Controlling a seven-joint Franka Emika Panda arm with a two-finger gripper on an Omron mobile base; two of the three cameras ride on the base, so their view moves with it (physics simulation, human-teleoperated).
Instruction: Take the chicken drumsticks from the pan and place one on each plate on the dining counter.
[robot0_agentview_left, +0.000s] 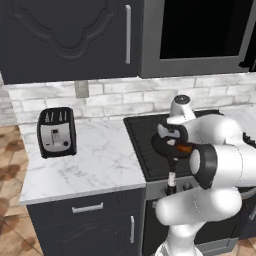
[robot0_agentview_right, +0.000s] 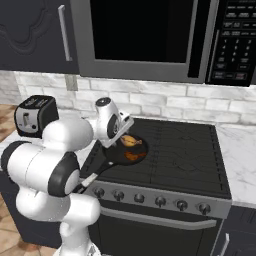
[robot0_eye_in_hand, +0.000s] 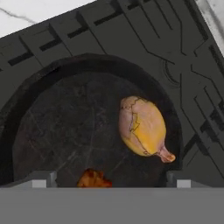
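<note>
My hand view shows a golden drumstick (robot0_eye_in_hand: 142, 127) in the pan (robot0_eye_in_hand: 52, 131); my right base view adds the stove (robot0_agentview_right: 185, 145). I have the gripper (robot0_eye_in_hand: 109, 177) spread wide above the pan, a reddish drumstick (robot0_eye_in_hand: 92, 179) between its tips.

The white arm is seen folded over itself: from the base it rises, bends at a dark elbow joint, and is reached forward and down. The wrist is angled downward, with the hand tipped toward the surface below. The tool (robot0_eye_in_hand: 111, 178) is held wide apart, its two finger tips (robot0_eye_in_hand: 40, 178) set well apart, with nothing gripped between them.
</note>
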